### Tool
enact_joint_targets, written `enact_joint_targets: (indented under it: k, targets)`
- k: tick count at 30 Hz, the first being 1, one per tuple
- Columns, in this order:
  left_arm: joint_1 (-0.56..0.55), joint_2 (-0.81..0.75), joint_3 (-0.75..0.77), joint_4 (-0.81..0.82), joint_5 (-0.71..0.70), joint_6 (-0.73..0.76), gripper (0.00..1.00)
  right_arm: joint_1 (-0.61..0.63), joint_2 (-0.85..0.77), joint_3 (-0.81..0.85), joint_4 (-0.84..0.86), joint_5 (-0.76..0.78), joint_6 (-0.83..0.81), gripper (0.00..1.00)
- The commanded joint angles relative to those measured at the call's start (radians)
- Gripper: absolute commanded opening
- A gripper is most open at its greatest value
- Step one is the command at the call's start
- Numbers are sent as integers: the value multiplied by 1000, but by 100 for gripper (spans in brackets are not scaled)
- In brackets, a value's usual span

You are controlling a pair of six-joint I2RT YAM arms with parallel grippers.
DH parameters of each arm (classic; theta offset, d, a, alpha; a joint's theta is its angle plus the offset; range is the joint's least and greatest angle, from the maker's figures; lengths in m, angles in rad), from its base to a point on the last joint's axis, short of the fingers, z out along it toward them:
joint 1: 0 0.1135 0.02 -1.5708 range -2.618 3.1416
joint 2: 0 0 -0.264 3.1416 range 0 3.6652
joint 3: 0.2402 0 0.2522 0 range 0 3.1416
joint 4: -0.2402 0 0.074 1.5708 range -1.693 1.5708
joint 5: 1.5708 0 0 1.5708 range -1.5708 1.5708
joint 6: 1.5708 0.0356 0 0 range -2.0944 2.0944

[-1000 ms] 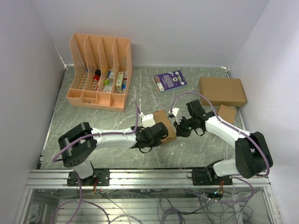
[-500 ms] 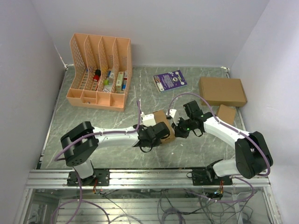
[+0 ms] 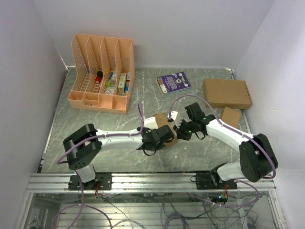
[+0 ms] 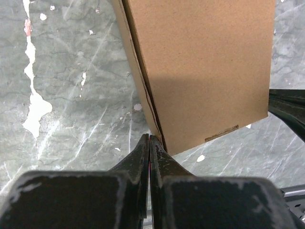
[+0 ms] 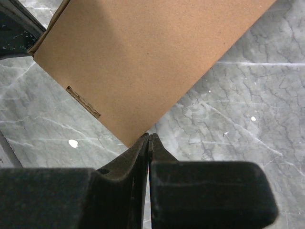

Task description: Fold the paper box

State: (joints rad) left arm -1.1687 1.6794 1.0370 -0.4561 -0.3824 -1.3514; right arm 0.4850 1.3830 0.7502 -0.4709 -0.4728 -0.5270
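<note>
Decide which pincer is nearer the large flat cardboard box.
Right. The right pincer is down-left of the large cardboard box; the left pincer is farther left, across the paper box.

Both arms meet around the middle of the worktop (image 3: 95, 119), with the paper box (image 3: 163, 121) pinched between the left gripper (image 3: 163, 134) and the right gripper (image 3: 178, 130). There's a peach file rack (image 3: 101, 71) at the far left corner and a purple booklet (image 3: 173, 82) by the far edge. A big cardboard box (image 3: 227, 93) and a small carton (image 3: 231, 116) sit along the right edge.
</note>
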Motion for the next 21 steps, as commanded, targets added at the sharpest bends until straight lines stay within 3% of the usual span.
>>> enact_joint_targets:
  k: [1,11,21]
  targets:
    - [-8,-20,73,176,-39,-130,7,50,17,15,8,-129,35,4]
    - [3,-61,13,225,-71,-241,7,64,32,22,11,-118,47,3]
    - [3,-98,-85,182,-15,-148,7,13,18,34,27,-8,94,14]
